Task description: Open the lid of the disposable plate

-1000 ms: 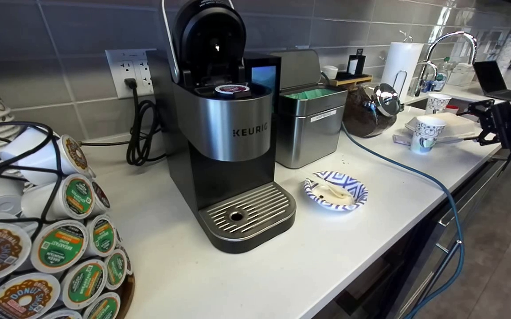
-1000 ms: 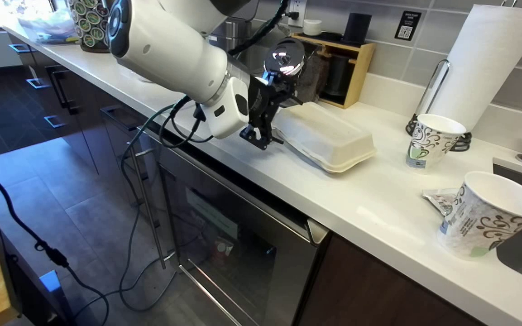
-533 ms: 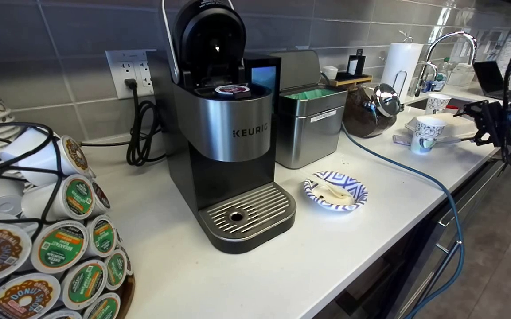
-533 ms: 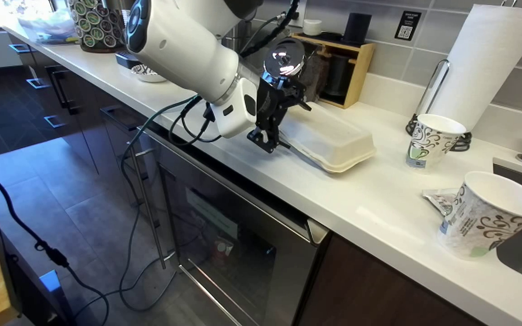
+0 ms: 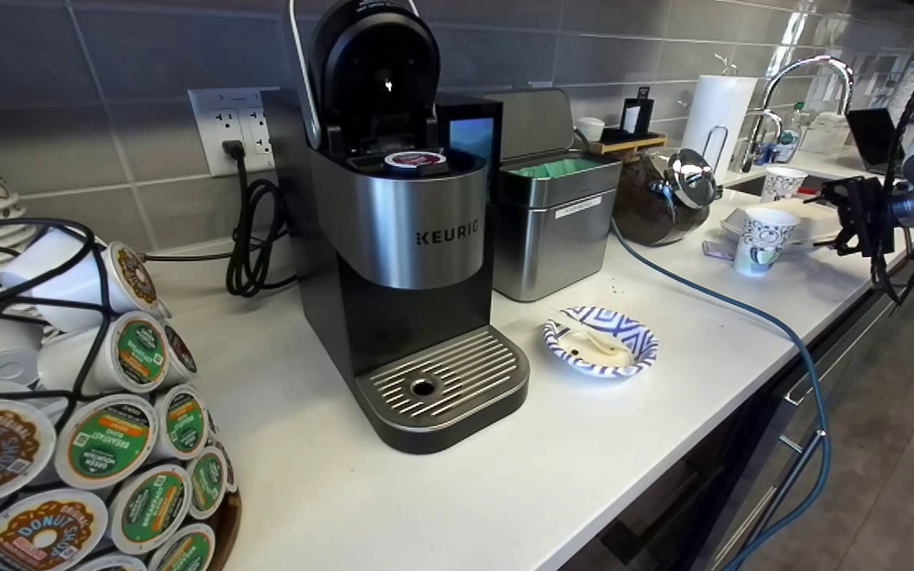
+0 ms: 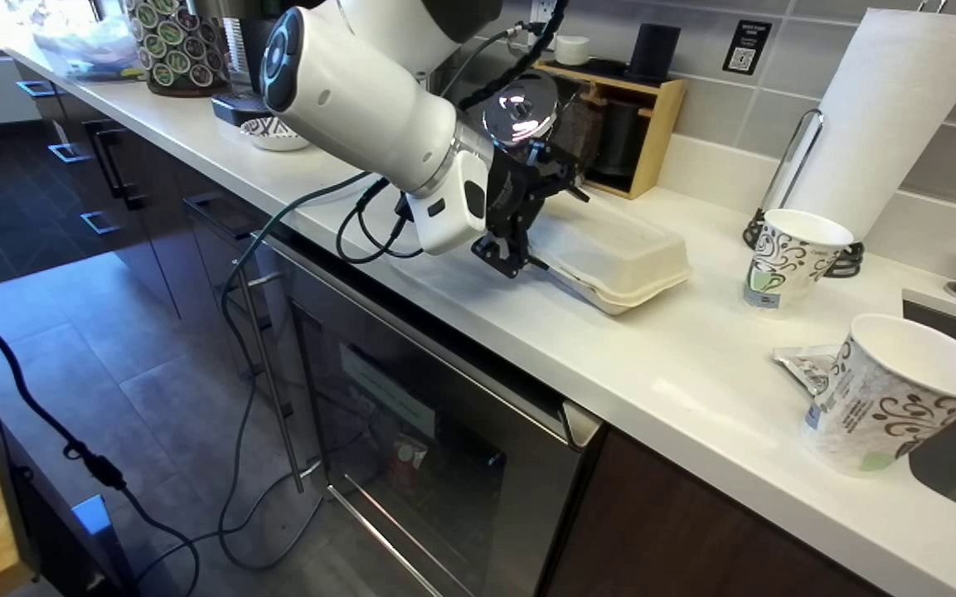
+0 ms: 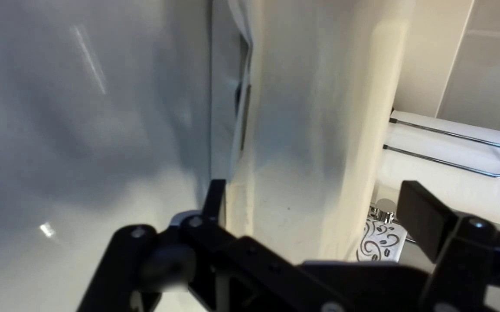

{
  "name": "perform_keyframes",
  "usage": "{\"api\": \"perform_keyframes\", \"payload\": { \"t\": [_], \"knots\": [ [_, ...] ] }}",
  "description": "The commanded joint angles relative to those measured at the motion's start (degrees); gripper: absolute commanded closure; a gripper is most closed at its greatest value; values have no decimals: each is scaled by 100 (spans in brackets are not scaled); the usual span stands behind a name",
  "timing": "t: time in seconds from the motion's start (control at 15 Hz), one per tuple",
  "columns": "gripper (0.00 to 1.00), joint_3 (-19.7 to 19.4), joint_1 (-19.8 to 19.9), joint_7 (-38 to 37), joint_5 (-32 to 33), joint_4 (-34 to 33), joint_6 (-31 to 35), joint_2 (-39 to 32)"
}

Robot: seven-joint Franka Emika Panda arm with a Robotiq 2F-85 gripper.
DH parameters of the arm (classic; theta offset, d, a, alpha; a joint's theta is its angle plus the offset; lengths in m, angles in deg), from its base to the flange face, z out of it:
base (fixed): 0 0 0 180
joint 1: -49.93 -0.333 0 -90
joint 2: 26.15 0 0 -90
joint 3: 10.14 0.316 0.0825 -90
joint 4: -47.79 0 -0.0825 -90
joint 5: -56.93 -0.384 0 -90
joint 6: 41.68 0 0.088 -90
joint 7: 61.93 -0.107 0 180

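- Jaws standing wide, the gripper is facing the lidded container on the counter.
- In an exterior view, it is lying at the gripper's 4 o'clock, long axis running 10-to-4.

Cream clamshell container, black gripper, white robot arm, white paper cups with brown scrollwork, blue-and-white geometric-patterned bowl, teal cable, grey wall tiles, white countertop

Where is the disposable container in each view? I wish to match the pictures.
In an exterior view: container at the right, partly behind a cup.
In an exterior view: container right of centre.
In the wrist view: container in the middle, reaching the top edge.
Shared landmark: paper towel roll, at right.
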Motion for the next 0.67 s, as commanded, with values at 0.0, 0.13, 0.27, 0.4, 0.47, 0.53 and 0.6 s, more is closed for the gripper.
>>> {"api": "perform_keyframes", "payload": {
  "t": [0.0, 0.13, 0.27, 0.4, 0.47, 0.53, 0.6],
  "knots": [
    [0, -35, 13, -65, -8, -269, 139, -124],
    [0, -70, 26, -44, 92, -290, 108, -69],
    [0, -107, 42, -46, 64, -312, 57, 5],
    [0, -110, 56, -116, 89, -340, 14, 70],
    [0, -99, 62, -124, 33, -362, -18, 108],
    [0, -72, 60, -163, 0, -367, -52, 173],
    [0, -53, 57, -196, -45, -374, -102, 235]
  ]
}}
